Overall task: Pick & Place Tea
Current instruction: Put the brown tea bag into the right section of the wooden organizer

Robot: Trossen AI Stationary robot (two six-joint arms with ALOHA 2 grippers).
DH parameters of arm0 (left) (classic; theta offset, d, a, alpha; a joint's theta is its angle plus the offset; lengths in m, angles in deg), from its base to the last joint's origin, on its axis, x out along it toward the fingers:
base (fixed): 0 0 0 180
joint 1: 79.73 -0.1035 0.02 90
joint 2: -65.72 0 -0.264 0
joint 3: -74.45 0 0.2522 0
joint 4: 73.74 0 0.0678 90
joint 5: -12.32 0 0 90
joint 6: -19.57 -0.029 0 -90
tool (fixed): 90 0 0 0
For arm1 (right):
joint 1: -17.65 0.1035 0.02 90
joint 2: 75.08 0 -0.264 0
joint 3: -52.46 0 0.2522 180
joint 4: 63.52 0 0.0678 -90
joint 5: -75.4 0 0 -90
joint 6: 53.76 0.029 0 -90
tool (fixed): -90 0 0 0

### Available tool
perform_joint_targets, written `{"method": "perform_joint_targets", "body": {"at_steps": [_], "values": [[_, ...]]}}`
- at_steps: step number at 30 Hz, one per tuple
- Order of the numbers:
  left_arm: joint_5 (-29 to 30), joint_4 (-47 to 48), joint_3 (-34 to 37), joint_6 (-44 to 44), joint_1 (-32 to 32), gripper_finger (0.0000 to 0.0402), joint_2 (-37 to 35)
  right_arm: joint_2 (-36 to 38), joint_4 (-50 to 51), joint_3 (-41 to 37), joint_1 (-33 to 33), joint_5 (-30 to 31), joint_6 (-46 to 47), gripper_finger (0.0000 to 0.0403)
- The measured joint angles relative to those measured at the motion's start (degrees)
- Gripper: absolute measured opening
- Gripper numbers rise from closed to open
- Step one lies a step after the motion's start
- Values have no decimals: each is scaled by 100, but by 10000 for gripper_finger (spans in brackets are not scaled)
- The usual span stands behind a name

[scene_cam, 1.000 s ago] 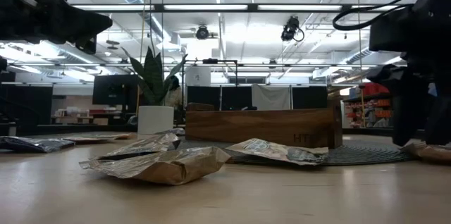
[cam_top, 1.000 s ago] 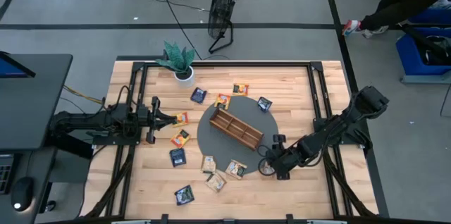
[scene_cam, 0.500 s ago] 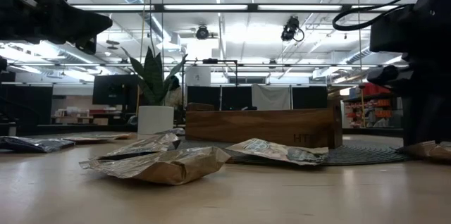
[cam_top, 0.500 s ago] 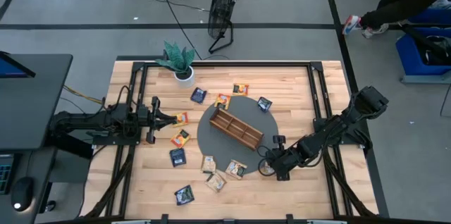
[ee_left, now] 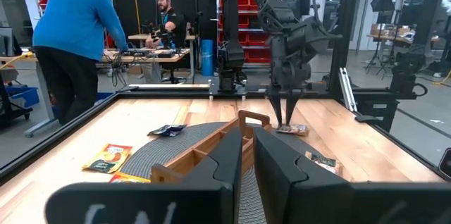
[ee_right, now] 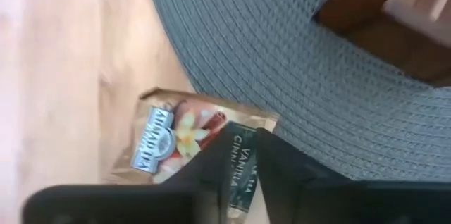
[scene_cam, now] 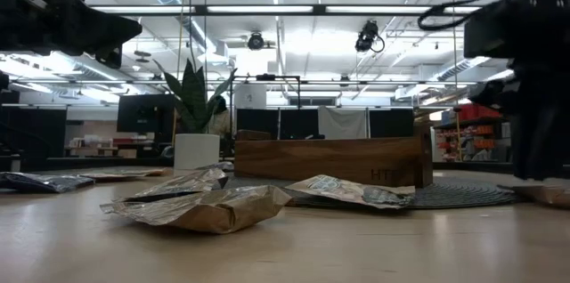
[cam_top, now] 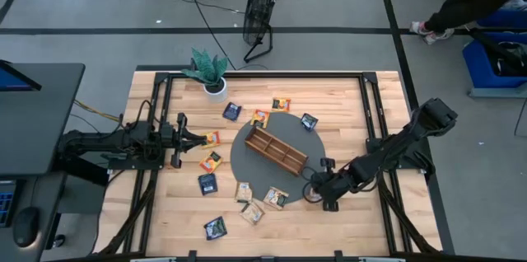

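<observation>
Several small square tea sachets lie flat around a long wooden divided tray [cam_top: 276, 150], which stands on a round grey mat [cam_top: 247, 171]. My right gripper [cam_top: 316, 195] points down at the mat's near-right rim and is part open just over a beige sachet [ee_right: 180, 139]. That sachet also shows in the left wrist view [ee_left: 297, 129]. My left gripper [cam_top: 198, 138] hovers level at the table's left, shut, just short of an orange sachet [cam_top: 212, 139]. Dark blue [cam_top: 233, 111], orange [cam_top: 281, 104] and beige [cam_top: 252, 211] sachets lie scattered. My right gripper comes from above, pointing down, and its fingers [ee_right: 285, 171] are opening just above the beige sachet's edge [ee_right: 243, 129] beside the mat. My own fingers hide the exact spot. The sachet still lies on the table top [scene_cam: 545, 193].
A potted plant [cam_top: 212, 74] stands at the far left corner. Black frame rails [cam_top: 375, 122] run along the table's sides. Bare wood lies to the right of the mat. A fan and people show beyond the far edge.
In the low view my right gripper's dark outline has drawn a little toward the table's right edge and risen slightly over the beige sachet. The sachet has stayed on the table.
</observation>
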Motion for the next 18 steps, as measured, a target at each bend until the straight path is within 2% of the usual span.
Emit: {"method": "perform_joint_targets", "body": {"at_steps": [11, 14, 18], "values": [[0, -2, 0, 0, -2, 41, 0, -91, 228, -2, 176, -197, 1063, 204], [0, -2, 0, 2, 0, 41, 0, -226, 144, -2, 195, -199, 1131, 218], [0, -2, 0, 2, 0, 41, 0, -544, 140, 31, 195, -248, 1195, 215]]}}
